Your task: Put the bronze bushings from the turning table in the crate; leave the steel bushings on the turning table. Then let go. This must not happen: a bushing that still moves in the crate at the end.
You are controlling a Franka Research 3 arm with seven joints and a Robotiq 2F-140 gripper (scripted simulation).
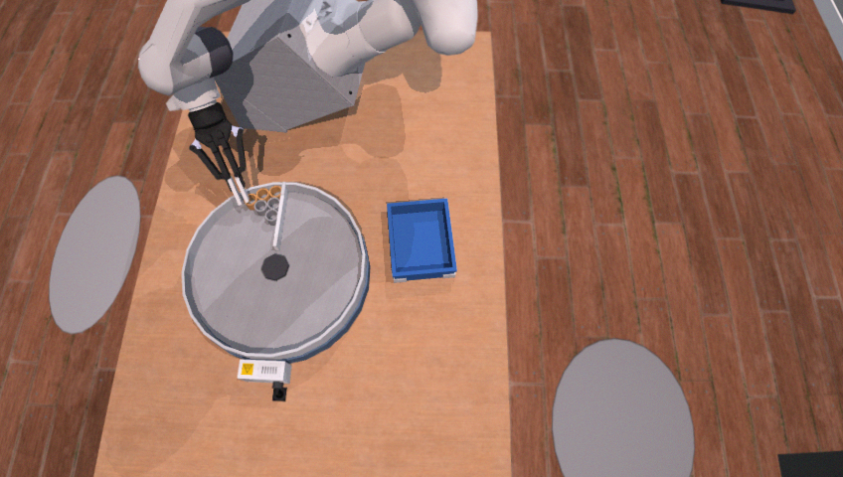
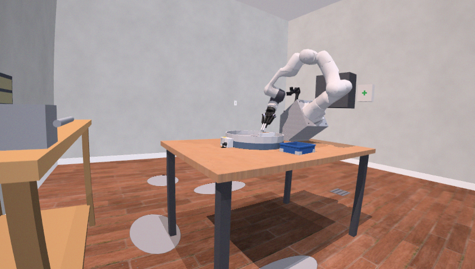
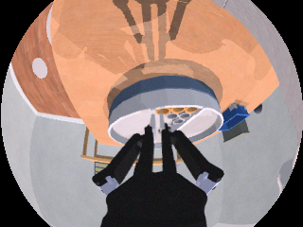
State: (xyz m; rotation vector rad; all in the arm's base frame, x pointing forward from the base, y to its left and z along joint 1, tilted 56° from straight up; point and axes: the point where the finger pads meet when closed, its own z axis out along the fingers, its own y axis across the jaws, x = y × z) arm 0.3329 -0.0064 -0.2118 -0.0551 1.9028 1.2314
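While the pincer point(image 1: 240, 198) hangs open and empty at the turning table's point(image 1: 213, 331) far rim, the bronze bushings point(image 1: 260, 194) lie just beside its fingertips, on the side toward the white divider bar point(image 1: 277, 216). Steel bushings point(image 1: 271, 208) cluster against them. Well apart on the bench point(image 1: 414, 366) stands the blue crate point(image 1: 391, 236).

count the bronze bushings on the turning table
3 can be made out, clustered at the turning table's rim beside the divider bar: one, one and one nearest the open hand. The fingers may hide more.
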